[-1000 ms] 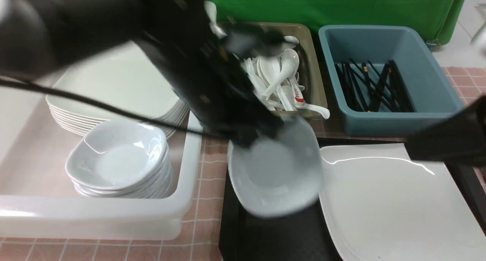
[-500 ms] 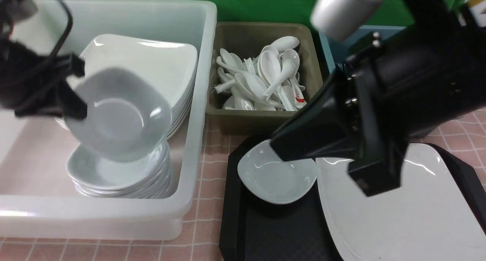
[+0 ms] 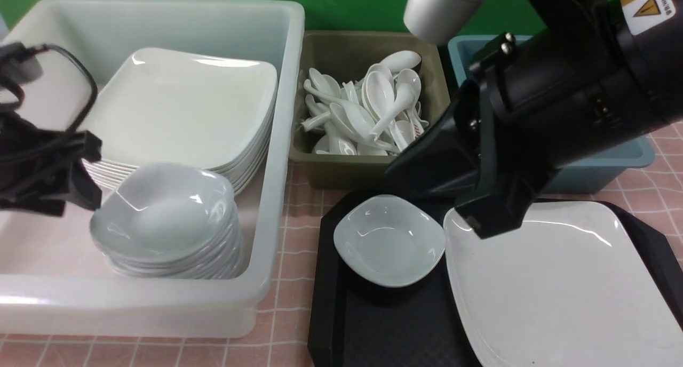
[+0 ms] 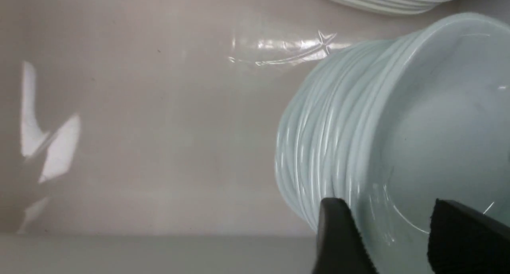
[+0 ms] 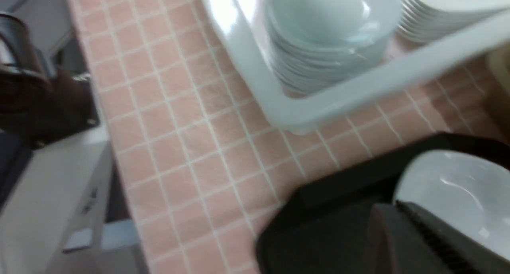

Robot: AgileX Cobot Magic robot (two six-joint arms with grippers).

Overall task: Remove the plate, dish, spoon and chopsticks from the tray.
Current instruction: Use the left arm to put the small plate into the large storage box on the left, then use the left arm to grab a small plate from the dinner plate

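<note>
The black tray (image 3: 373, 329) holds the large white plate (image 3: 555, 287) on its right and one small white dish (image 3: 389, 241) on its left. My right gripper (image 3: 397, 177) hovers just behind that dish, shut and empty; in its wrist view the right gripper (image 5: 392, 210) sits beside the dish's rim (image 5: 458, 190). My left gripper (image 3: 90, 172) is inside the white bin, open, its fingers astride the rim of the top dish (image 3: 163, 209) of the dish stack (image 4: 338, 138). No spoon or chopsticks are in view on the tray.
The white bin (image 3: 133, 308) also holds a stack of large plates (image 3: 181, 105). An olive bin (image 3: 347, 172) full of white spoons (image 3: 373, 105) stands behind the tray. A blue bin (image 3: 613, 167) is mostly hidden by my right arm. Pink tiled tabletop (image 5: 179, 126) lies between bin and tray.
My left gripper lowered the small dish it carried onto the dish stack and opened. My right arm shifted to the left, still shut.
</note>
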